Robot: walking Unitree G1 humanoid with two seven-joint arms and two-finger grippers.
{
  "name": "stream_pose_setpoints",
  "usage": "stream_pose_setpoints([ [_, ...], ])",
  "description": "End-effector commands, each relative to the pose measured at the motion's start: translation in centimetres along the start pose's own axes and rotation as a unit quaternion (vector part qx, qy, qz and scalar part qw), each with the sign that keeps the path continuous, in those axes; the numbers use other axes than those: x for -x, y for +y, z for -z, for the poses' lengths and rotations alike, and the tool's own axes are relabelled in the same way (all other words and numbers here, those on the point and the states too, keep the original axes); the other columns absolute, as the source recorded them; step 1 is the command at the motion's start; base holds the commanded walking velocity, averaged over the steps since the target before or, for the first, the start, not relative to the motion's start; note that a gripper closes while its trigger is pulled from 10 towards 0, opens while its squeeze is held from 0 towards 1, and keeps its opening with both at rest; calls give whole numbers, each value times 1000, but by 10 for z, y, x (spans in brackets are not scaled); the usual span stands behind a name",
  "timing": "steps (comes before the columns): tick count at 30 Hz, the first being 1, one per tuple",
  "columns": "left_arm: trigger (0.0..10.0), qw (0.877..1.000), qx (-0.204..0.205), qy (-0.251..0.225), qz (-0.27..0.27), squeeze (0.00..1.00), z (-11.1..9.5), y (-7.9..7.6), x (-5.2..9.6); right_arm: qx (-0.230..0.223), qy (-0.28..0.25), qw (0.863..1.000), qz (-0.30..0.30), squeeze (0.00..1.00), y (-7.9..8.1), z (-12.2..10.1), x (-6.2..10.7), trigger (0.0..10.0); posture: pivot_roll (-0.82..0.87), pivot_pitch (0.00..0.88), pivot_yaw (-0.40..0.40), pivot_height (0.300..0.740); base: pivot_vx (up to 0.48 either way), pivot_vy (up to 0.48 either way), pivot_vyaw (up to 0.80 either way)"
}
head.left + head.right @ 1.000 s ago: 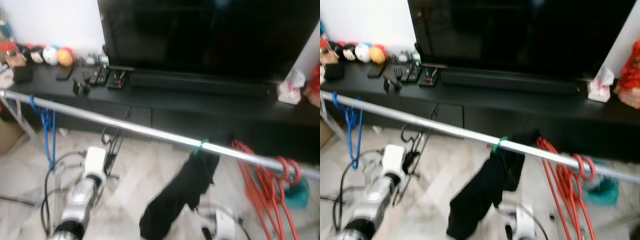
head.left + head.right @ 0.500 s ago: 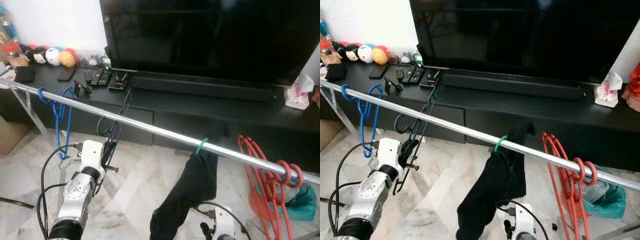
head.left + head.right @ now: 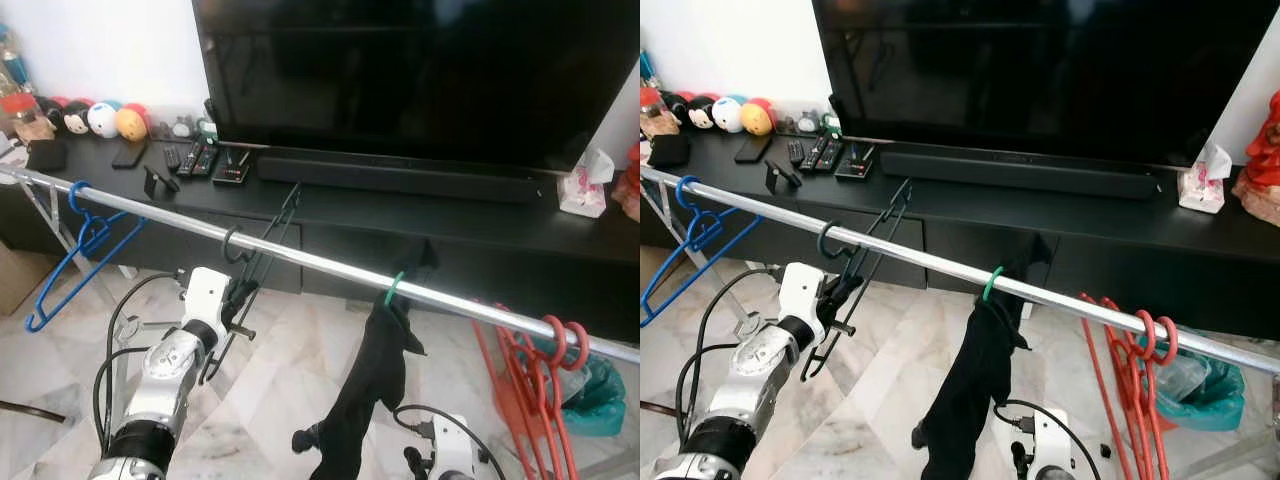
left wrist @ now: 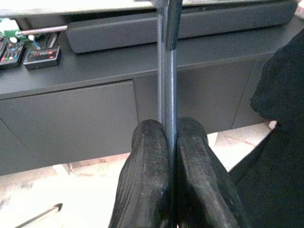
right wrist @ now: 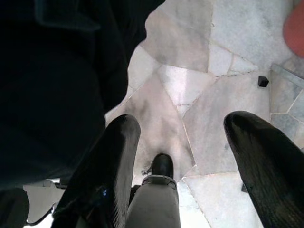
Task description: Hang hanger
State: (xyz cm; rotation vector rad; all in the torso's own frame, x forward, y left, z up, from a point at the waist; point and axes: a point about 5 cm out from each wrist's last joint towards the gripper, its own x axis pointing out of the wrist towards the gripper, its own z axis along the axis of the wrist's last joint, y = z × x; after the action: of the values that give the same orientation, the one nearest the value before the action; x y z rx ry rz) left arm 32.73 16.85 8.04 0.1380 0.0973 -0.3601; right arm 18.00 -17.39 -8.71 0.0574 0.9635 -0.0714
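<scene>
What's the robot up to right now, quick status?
Left gripper shut on dark hanger, hook at rail. Right gripper open, idle low. Black garment hangs nearby.

Shiny bare-metal rail (image 3: pixel 300 262), thin dark wire hanger (image 3: pixel 262 246), matt black cloth garment (image 3: pixel 370 385), glossy TV screen (image 3: pixel 420 70), polished marble-look floor (image 3: pixel 270 400), rubbery matt black fingers (image 4: pixel 152 180).

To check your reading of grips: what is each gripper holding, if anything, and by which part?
The left gripper is shut on the dark green hanger, pinching its thin frame low down, below the hook at the rail. The right gripper hangs open, holding nothing.
</scene>
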Motion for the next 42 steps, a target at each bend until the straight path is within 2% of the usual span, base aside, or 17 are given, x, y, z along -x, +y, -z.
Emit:
stream_pose_setpoints([
  [1,10000,1000,-13,23,-9,0,1,2,-5,-4,6,1000,2,0,-1,2,0,10000,-11,0,-10,740,0,0,0],
  [10,10000,996,-16,65,-57,0,-3,5,-23,-3,8,1000,0,0,-1,3,0,10000,-14,0,-13,740,0,0,0],
  [16,10000,991,-21,109,-70,0,6,3,-26,-3,9,1000,-1,0,-1,3,0,10000,-16,0,-12,740,0,0,0],
  [21,10000,985,-28,160,-50,0,23,2,-19,-3,12,1000,-3,0,-1,4,0,10000,-13,0,-13,740,0,0,0],
  [33,10000,987,-49,138,-62,0,32,12,3,-1,12,1000,-4,0,-1,4,0,10000,-2,0,-10,740,0,0,0],
  [38,10000,987,-61,141,-43,0,31,14,16,-1,12,1000,-4,0,-1,4,0,10000,3,0,-9,740,0,0,0],
  [42,10000,984,-72,160,-1,0,30,10,26,0,12,1000,-4,0,0,3,0,10000,8,0,-6,740,0,0,0],
])
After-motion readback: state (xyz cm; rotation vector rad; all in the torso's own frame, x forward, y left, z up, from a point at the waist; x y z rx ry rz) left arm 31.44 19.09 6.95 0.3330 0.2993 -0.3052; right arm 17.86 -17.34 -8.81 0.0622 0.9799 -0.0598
